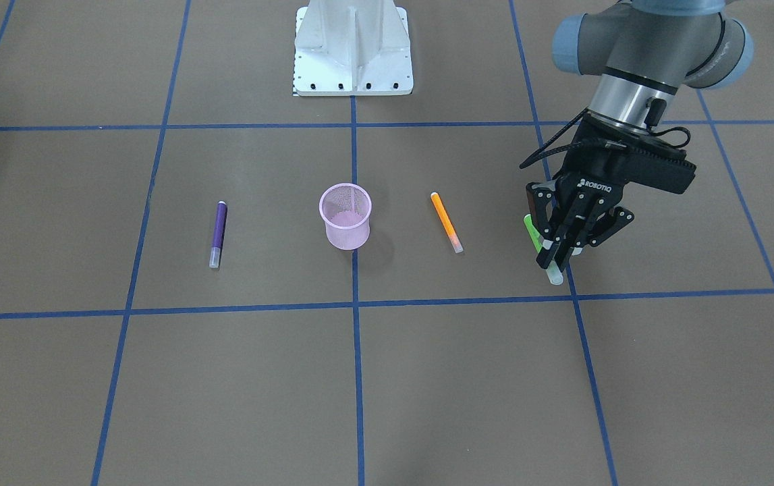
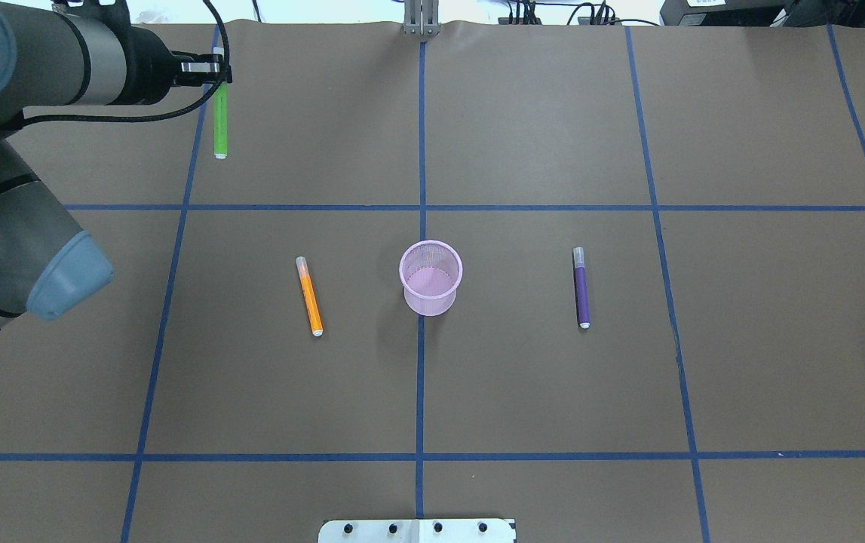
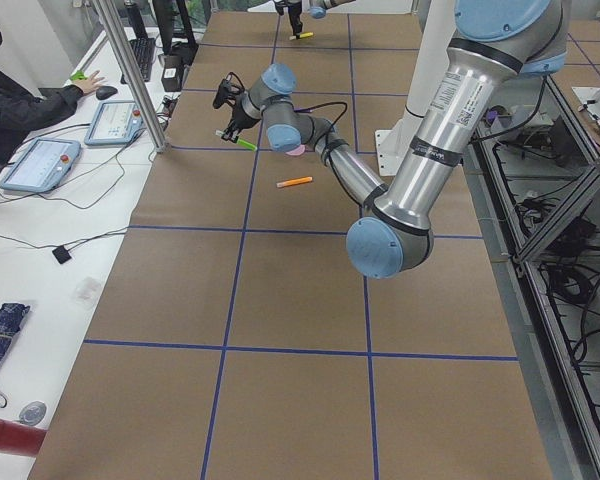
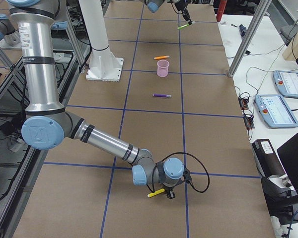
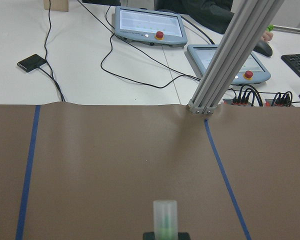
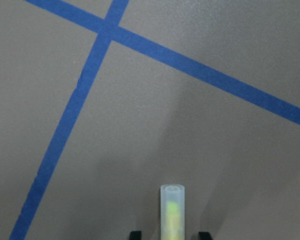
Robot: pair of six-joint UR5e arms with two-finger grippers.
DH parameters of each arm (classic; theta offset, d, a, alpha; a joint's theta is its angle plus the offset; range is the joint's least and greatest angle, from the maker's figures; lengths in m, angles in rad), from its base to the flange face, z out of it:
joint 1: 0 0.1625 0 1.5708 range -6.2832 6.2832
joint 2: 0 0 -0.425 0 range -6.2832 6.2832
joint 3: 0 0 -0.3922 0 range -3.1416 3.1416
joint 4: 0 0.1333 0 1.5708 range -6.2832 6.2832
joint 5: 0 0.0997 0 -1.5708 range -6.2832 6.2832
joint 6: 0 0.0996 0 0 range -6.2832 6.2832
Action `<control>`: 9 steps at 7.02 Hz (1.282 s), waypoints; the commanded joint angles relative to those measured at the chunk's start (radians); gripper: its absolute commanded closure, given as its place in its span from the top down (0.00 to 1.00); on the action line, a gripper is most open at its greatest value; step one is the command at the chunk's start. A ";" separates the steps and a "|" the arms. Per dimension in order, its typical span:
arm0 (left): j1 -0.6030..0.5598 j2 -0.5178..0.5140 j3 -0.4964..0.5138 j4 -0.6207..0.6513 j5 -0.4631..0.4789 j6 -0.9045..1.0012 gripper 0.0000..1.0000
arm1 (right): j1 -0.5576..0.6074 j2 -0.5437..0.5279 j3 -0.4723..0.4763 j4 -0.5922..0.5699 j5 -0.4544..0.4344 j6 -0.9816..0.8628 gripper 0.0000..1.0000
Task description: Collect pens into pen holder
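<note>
**Operator:** What is the state of the left gripper (image 1: 555,254), and where is the green pen (image 1: 532,234)?

**Technician:** The fingers are clamped on the pen's barrel. The pen is at the far left of the table, beyond the blue tape line (image 2: 522,207). Its clear cap end points toward the far edge.

**Operator:** Where are the remaining task items?

**Technician:** The pen holder (image 2: 430,277) stands upright at table centre, on the middle tape line. The orange pen (image 2: 309,296) lies flat to its left, on the loaded gripper's side. The purple pen (image 2: 581,287) lies flat to its right. Both pens are apart from the holder.

**Operator:** What is in the surroundings?

**Technician:** The left wrist view shows only the green pen's cap. Past the table's far edge it shows an aluminium post (image 5: 235,55), control pendants (image 5: 149,24) with red buttons, and loose cables (image 5: 140,70). The exterior left view adds a person (image 3: 5,100) seated there.

**Operator:** And the right gripper (image 4: 166,191)?

**Technician:** It appears in neither the overhead nor the front-facing view. The exterior right view places it low over the table, well to the right of the other items. A yellow pen (image 4: 156,193) is at its fingers. Its wrist view shows that pen's clear cap between two dark finger corners. The fingers do not grip the pen yet.
</note>
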 commanded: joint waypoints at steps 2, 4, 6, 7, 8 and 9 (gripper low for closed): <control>0.001 0.000 -0.002 0.000 0.000 0.000 0.00 | -0.001 -0.001 -0.003 0.000 -0.012 0.000 0.48; 0.001 0.000 -0.002 0.000 0.000 0.000 0.00 | -0.001 -0.001 -0.003 0.000 -0.012 0.002 0.24; 0.000 0.002 -0.002 0.000 0.000 0.000 0.00 | -0.001 -0.001 -0.002 0.001 -0.012 0.000 0.00; 0.001 0.002 -0.002 0.000 0.000 0.000 0.00 | 0.001 -0.002 0.006 0.003 -0.012 0.002 0.00; 0.001 0.000 -0.003 -0.002 0.002 0.000 0.00 | 0.001 0.004 0.032 -0.005 0.010 0.015 0.00; 0.001 -0.008 -0.008 -0.002 0.003 0.002 0.00 | 0.010 0.032 0.046 -0.046 0.108 0.026 0.00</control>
